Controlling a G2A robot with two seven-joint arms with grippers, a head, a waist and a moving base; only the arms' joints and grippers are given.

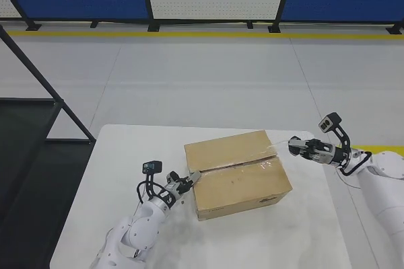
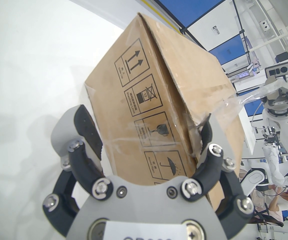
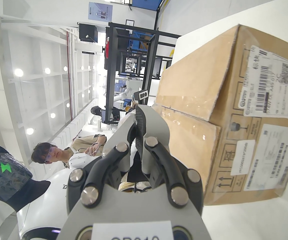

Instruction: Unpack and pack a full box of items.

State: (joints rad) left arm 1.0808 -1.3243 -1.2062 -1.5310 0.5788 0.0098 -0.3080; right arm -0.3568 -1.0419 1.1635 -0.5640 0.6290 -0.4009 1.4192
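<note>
While the box (image 1: 237, 173) sits on the right half of the desk (image 1: 121, 168), close to its far edge, both arms work at its two ends. It is a brown cardboard carton, its two top flaps down and meeting along a seam that runs its length.

The left jaws are at the end of the box that faces the desk's left edge, level with the seam. They are released and spread wide. In the left wrist view the printed end face of the box (image 2: 139, 96) lies between the two fingers (image 2: 86, 131). The far finger sits right at the torn, crumpled tape where the seam meets the top edge. The other finger stands apart from the cardboard, beside the lower part of that face.

The right jaws hang just off the opposite end of the box, above the desk near its right edge. They are clenched on a clear tape strip (image 1: 281, 143). The strip (image 2: 236, 101) stretches taut from the top of the box, at the seam's end, across the gap to the fingertips. In the right wrist view the two fingers (image 3: 140, 118) are pressed together, and the labelled end of the box (image 3: 259, 131) lies just beyond and beside them, not touching.
</note>
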